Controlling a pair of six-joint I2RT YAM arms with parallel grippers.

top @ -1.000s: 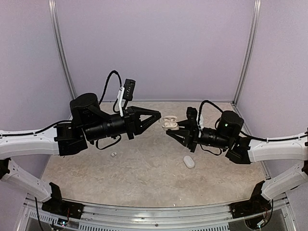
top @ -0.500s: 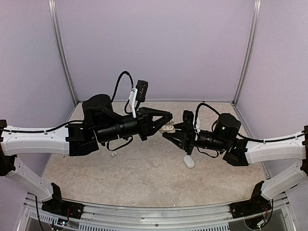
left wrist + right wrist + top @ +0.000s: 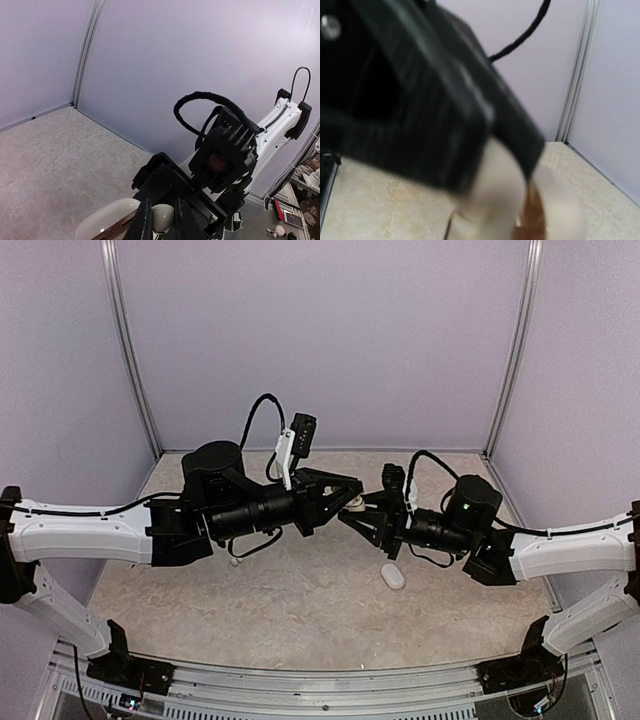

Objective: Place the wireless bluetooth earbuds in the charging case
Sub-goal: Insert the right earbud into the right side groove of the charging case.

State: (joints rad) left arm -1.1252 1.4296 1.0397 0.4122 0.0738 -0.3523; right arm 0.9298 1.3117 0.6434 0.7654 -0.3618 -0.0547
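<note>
Two sets of fingers are met tip to tip over the middle of the surface (image 3: 300, 620) in the top view. The left fingers (image 3: 335, 485) are reached in from the left and the right fingers (image 3: 358, 520) from the right. The charging case (image 3: 352, 503) is wedged between them, so only a pale sliver of it is shown. One earbud (image 3: 235, 561) is left on the surface under the left arm's cable, well apart from the case. A white oval pebble (image 3: 392, 577) is seen near the right arm.

From the left wrist, the open case (image 3: 107, 222) is cut off by the lower edge. One rounded part is framed in the narrow gap between the left fingers (image 3: 144, 225); whether it is clamped cannot be told. The view beyond is partly blocked by the right arm's camera block (image 3: 222, 160).

From the right wrist, everything near is blurred. The case (image 3: 495, 200) is half covered by a black mass (image 3: 395, 90), and the state of the right fingers cannot be told.
</note>
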